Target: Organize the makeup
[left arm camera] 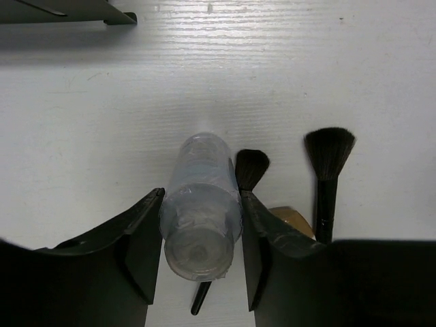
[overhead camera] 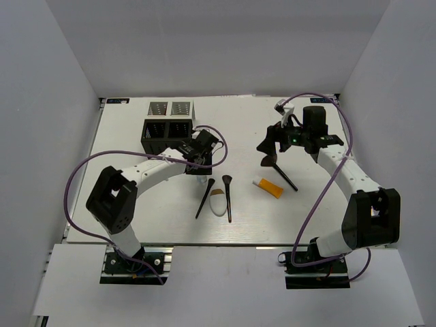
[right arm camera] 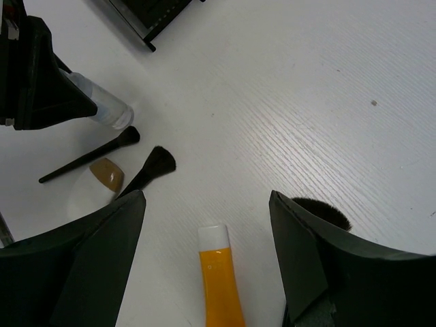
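**Desk:** Large items first, please.

**Operator:** Item one, white table [overhead camera: 136, 225]. Item two, black perforated box [overhead camera: 167, 129], standing far left on it. I see nothing of the makeup in its visible compartments.

**Desk:** The pincers?

**Operator:** Left gripper [left arm camera: 201, 204], just in front of the box: jaws closed narrow on the clear bottle [left arm camera: 202, 184], one finger on each side of it. I cannot tell whether the bottle touches the table. Right gripper [right arm camera: 204, 204]: jaws spread wide, holding nothing, above the table's right half.

**Desk:** Loose stock?

**Operator:** Wide brush [overhead camera: 279, 170], flat on the table below the right gripper, its dark head by the right-hand finger in my wrist view. Two slim brushes [overhead camera: 205, 197], lying mid-table, heads pointing away from the arm bases. Orange tube [right arm camera: 219, 286], white cap, lying between the open fingers in the wrist view and near the wide brush's handle. Sponge [overhead camera: 218, 203], white with a tan tip, lying between the two slim brushes.
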